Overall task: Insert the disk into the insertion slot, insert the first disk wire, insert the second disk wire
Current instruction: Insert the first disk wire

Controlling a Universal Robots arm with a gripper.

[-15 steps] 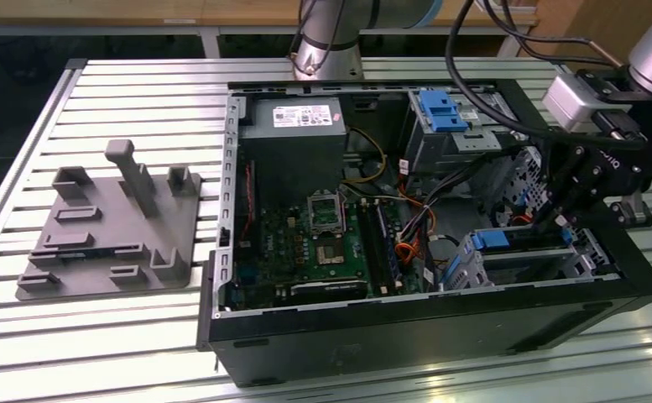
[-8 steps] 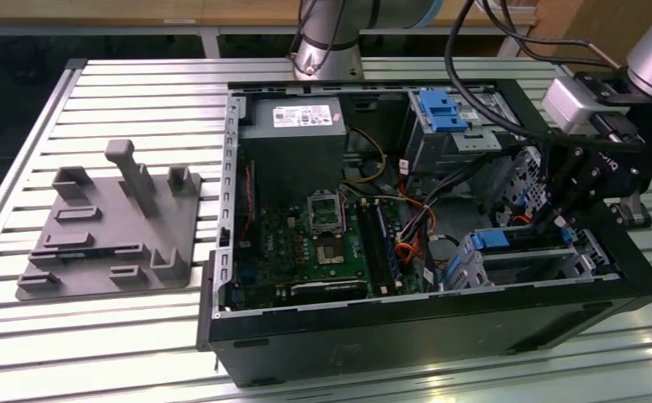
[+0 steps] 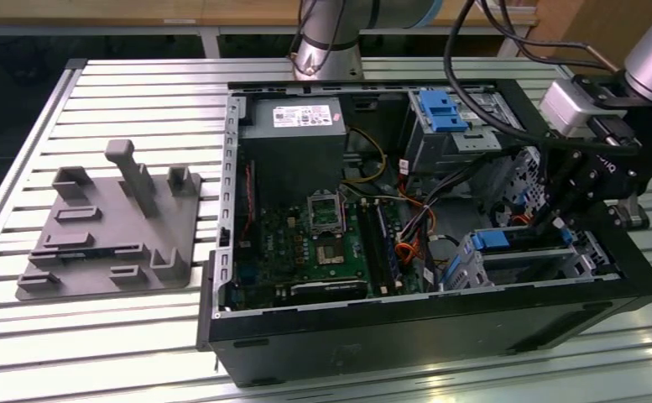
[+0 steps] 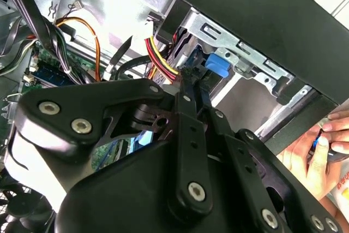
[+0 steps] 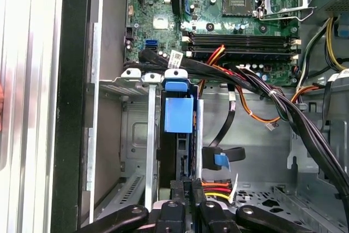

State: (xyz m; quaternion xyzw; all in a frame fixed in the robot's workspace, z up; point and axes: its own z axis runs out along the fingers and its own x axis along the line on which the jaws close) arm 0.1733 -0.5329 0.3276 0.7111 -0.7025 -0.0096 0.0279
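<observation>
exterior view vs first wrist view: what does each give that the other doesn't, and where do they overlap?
Exterior view adds: the grey fixture plate beside the open case, and the arm's column behind it.
First wrist view adds: a black flat cable with a blue tab and red-yellow wires right next to the gripper.
Shared: the motherboard, the disk with its blue caddy sitting in the insertion slot, and the gripper close to that slot.
</observation>
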